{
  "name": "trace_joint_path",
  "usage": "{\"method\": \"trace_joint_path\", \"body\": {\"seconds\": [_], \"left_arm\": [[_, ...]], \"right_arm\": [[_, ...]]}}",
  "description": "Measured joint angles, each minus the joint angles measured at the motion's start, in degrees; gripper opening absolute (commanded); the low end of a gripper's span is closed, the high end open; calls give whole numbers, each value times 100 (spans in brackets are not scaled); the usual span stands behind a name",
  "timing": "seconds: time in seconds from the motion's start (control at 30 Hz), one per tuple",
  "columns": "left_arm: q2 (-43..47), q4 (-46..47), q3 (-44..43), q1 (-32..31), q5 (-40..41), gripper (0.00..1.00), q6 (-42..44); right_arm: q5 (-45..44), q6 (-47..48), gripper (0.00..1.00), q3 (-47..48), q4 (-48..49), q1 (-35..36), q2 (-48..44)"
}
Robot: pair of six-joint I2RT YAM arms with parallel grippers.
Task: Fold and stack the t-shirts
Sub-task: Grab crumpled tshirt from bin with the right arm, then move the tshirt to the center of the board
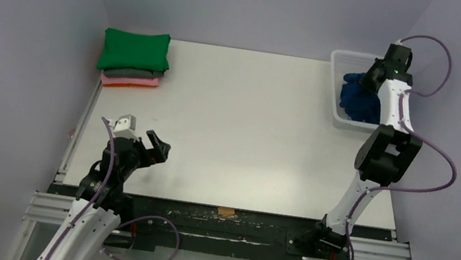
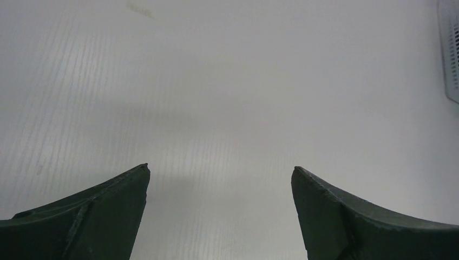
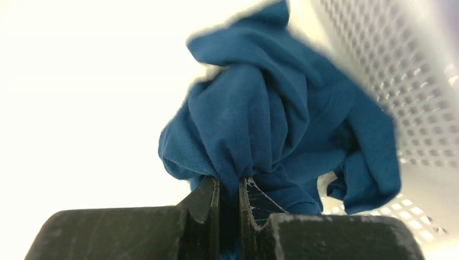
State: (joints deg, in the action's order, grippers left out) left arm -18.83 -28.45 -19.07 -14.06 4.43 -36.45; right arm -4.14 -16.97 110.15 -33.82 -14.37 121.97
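Observation:
A crumpled navy blue t-shirt [image 1: 359,99] lies in the white mesh basket [image 1: 336,84] at the back right. My right gripper [image 1: 368,78] is over the basket and is shut on a bunch of that shirt [image 3: 265,119], the cloth pinched between its fingers [image 3: 208,197]. The print does not show. A folded green t-shirt [image 1: 135,51] tops a stack at the back left, over a grey one [image 1: 133,73] and a pink-orange one [image 1: 129,81]. My left gripper [image 1: 152,146] is open and empty over the bare table near the front left, its fingertips [image 2: 135,184] wide apart.
The basket's perforated wall [image 3: 389,59] rises close on the right of the held shirt. A corner of the basket [image 2: 450,54] shows in the left wrist view. A metal rail [image 1: 227,228] runs along the table's front edge.

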Motion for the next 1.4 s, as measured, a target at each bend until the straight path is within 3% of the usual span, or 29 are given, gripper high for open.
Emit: {"method": "trace_joint_path", "body": {"seconds": [0.23, 0.4, 0.53, 0.73, 0.83, 0.97, 1.0, 1.13, 1.17, 1.2, 1.4], "left_arm": [[205, -42, 2, 0, -42, 100, -44], [203, -63, 2, 0, -57, 100, -83], [190, -131, 2, 0, -55, 100, -116], [118, -160, 2, 0, -57, 100, -153], [74, -184, 2, 0, -57, 100, -157], [66, -245, 2, 0, -55, 100, -190], [66, -254, 2, 0, -57, 100, -192], [-7, -247, 2, 0, -96, 100, -195], [-63, -236, 2, 0, -136, 100, -192], [-136, -212, 4, 0, -192, 100, -195], [-1027, 170, 26, 0, -662, 100, -308]], "right_arm": [[623, -72, 0, 155, 258, 328, -2129], [684, -9, 0, 103, 389, 1449, -3058], [1167, -81, 0, -216, 468, 2487, -3528], [1790, -188, 0, -551, 470, 3469, -3611], [2039, -188, 0, -1252, 636, 3991, -3659], [2092, -413, 11, -2966, 984, 4360, -4085], [1971, -516, 19, -3493, 997, 4363, -4269], [774, -931, 71, -5119, 811, 4277, -5014], [398, -1051, 90, -5392, 673, 4262, -5187], [-22, -1169, 96, -5602, 494, 4242, -5355], [-1453, -1661, 99, -6092, -79, 4216, -6467]]}}
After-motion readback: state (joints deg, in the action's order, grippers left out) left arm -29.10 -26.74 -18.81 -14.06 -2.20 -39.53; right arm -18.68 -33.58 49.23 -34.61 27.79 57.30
